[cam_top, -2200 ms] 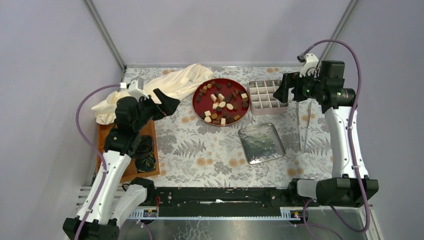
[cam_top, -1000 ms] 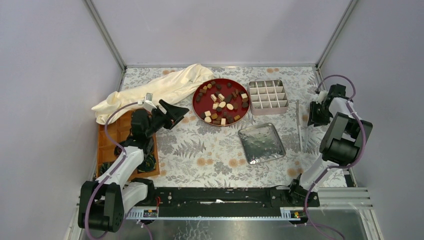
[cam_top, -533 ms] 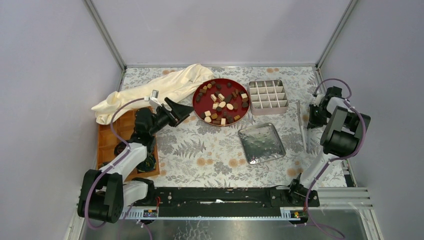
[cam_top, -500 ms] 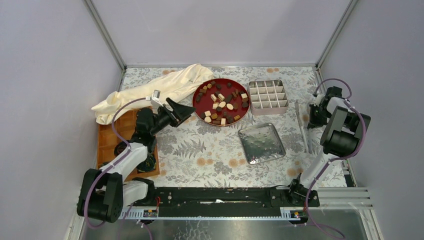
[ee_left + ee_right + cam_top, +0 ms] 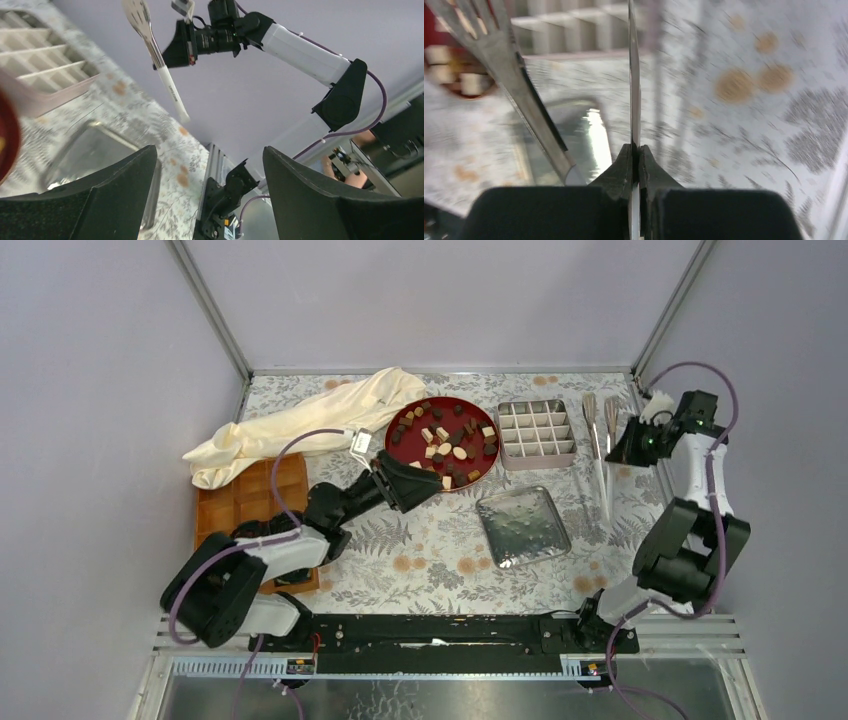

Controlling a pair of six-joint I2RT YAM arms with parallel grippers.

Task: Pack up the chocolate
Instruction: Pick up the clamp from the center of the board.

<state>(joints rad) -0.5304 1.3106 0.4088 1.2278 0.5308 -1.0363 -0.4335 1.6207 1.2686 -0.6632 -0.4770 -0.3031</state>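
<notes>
Chocolate (image 5: 447, 448) lies loose on the red plate (image 5: 391, 447) at the far middle of the table, in dark, tan and cream pieces. Just right of the plate stands the box (image 5: 537, 457), and no piece shows in its cells. The lid (image 5: 522, 527) lies nearer, apart from both.

The right gripper (image 5: 630, 445) is clamped on the tongs (image 5: 590, 412) and holds them beside the box's right wall. In the wrist view its fingers (image 5: 621, 170) pinch only one arm of the tongs, seen edge-on. The other arm splays off to the left outside the grip, so the tongs stand open. Their long axis runs near to far, with the spoon ends about level with the box's far side. From those ends the chocolate lies to the left, with the whole box between; the closest pieces sit by the plate's right rim.

The left gripper (image 5: 428, 487) is spread wide and holds nothing. It hovers high above the plate's near-left rim, and pieces lie well below its tips. It does not touch the rim.

If the tongs do the picking, they likely need to swing left over the box with their tips turned down. With one arm gripped, closing them on a piece looks doubtful.
</notes>
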